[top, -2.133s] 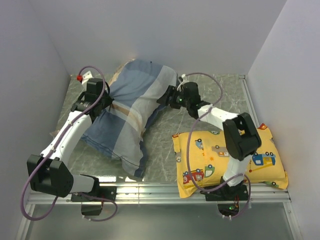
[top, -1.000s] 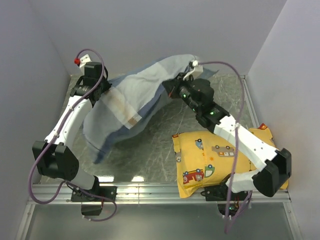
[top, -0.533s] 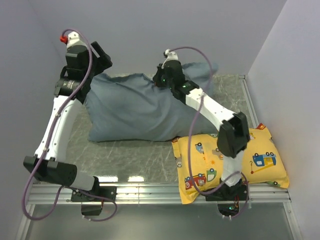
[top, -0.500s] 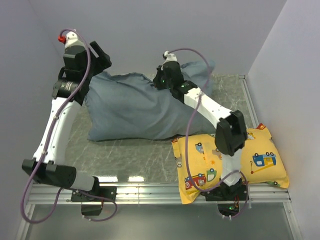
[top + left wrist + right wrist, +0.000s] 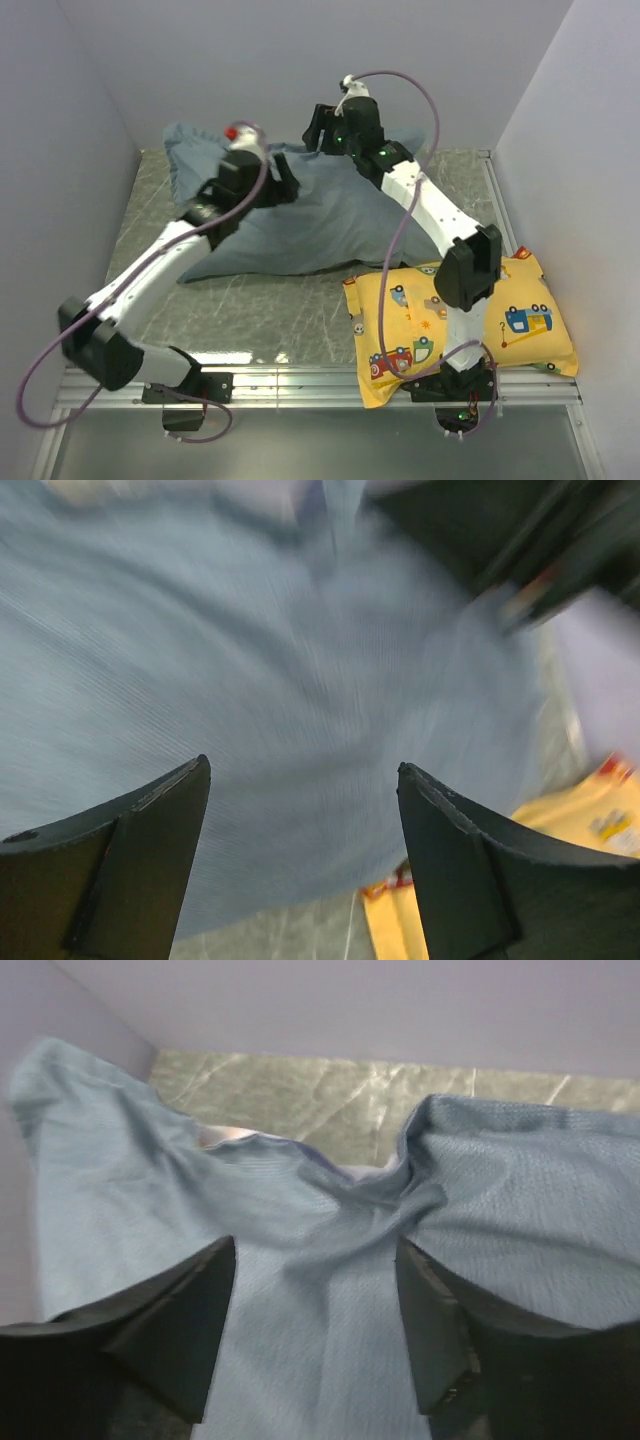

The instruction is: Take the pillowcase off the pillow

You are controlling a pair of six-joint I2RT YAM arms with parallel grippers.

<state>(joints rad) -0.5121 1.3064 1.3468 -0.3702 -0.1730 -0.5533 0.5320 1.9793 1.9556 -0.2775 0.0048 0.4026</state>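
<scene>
The blue-grey pillowcase (image 5: 330, 215) lies bulging across the back of the table, and there is no pillow inside it. In the right wrist view a small pale patch (image 5: 226, 1137) shows in a fold of the pillowcase (image 5: 330, 1290); I cannot tell what it is. My left gripper (image 5: 285, 186) hovers over the cloth's middle. Its jaws (image 5: 302, 768) stand open above the pillowcase (image 5: 250, 680), holding nothing. My right gripper (image 5: 318, 126) is at the cloth's far edge. It (image 5: 315, 1246) is open over a bunched ridge of cloth.
A yellow pillow (image 5: 460, 320) printed with cartoon vehicles lies at the near right under the right arm; it also shows in the left wrist view (image 5: 600, 815). Lilac walls close in the back and both sides. A metal rail (image 5: 320, 380) runs along the near edge.
Both grippers have opened and let go of the cloth. The left arm swung from the back left corner rightward over the pillowcase, which still bulges up from the table.
</scene>
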